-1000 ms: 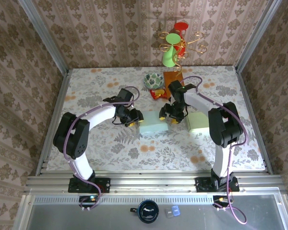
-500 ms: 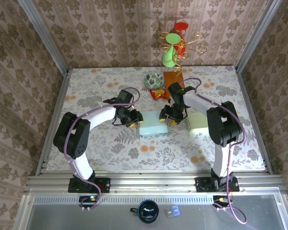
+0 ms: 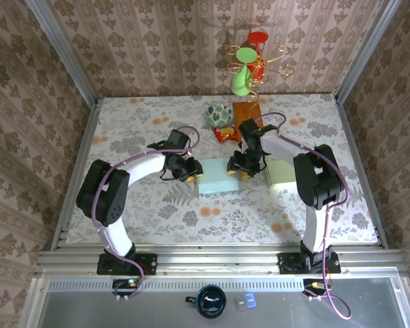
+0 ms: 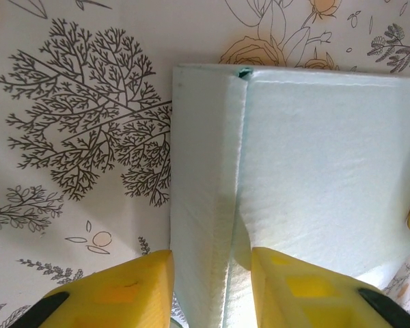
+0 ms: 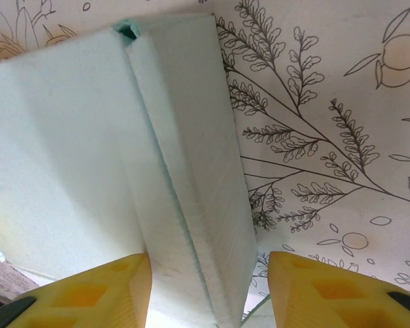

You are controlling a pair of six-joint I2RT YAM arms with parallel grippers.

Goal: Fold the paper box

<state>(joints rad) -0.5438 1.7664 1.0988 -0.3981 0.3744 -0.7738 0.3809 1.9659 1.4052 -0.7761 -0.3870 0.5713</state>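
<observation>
The paper box (image 3: 217, 178) is pale mint and lies flat-bottomed at the table's middle, its side walls folded up. My left gripper (image 3: 191, 171) straddles the box's left wall (image 4: 205, 205). One yellow finger (image 4: 133, 283) stands outside against the wall, the other (image 4: 287, 280) over the closed box's top; it is open. My right gripper (image 3: 240, 167) straddles the right wall (image 5: 191, 171). Its inner finger (image 5: 116, 283) is over the box's top. The outer finger (image 5: 307, 283) stands clear of the wall, so this gripper is open too.
A second pale green box (image 3: 281, 174) lies just right of the right gripper. Behind are a patterned bowl (image 3: 219, 114), a red snack packet (image 3: 224, 133) and a brown board (image 3: 246, 111). A green cup on a gold stand (image 3: 242, 78) is at the back wall.
Both grippers' jaws have narrowed round the box's side walls. The right gripper has moved slightly down and the box has barely shifted.
</observation>
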